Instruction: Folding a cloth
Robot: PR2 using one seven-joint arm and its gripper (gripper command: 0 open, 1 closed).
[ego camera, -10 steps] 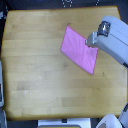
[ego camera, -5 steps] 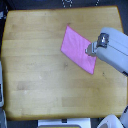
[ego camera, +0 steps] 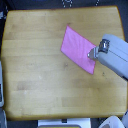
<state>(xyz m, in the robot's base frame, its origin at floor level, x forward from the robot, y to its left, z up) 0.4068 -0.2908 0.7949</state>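
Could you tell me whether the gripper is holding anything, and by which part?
Cannot be told: the gripper sits at the cloth's right edge, fingers too blurred.

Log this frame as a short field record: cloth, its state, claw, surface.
cloth: pink-magenta cloth, on the wooden table
cloth state: spread flat, unfolded, lying at an angle to the table edges
claw: claw at the cloth's edge on the exterior view's right
claw grip: cannot tell whether open or shut
fold: not yet made
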